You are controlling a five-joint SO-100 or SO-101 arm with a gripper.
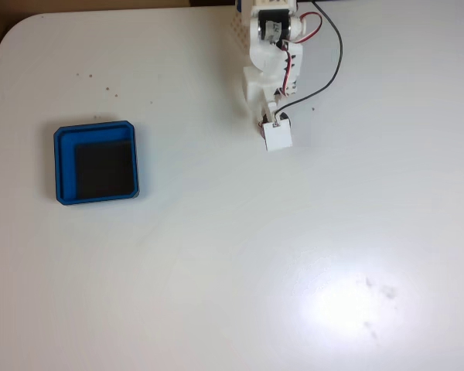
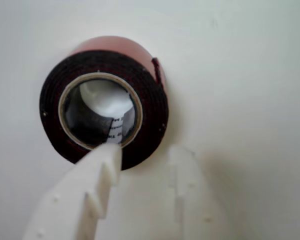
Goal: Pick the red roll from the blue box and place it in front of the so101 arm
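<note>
In the wrist view the red roll [image 2: 107, 60] lies on the white table, its pale hollow core facing up at me. My gripper [image 2: 145, 150] hangs just over its near edge with the jaws apart. The left fingertip [image 2: 106, 155] overlaps the core's rim. The right fingertip [image 2: 182, 160] sits just outside the roll with a thin gap showing. In the fixed view the so101 arm [image 1: 272, 46] reaches down from the top edge, and its gripper [image 1: 271, 130] covers most of the roll. The blue box [image 1: 62, 166] sits far to the left, its dark floor bare.
The arm's red and black wires [image 1: 336, 54] loop to the right of it. A few small specks [image 1: 112, 94] dot the table above the box. The table's rounded corner [image 1: 15, 35] lies at the upper left, and glare [image 1: 356, 301] marks the lower right.
</note>
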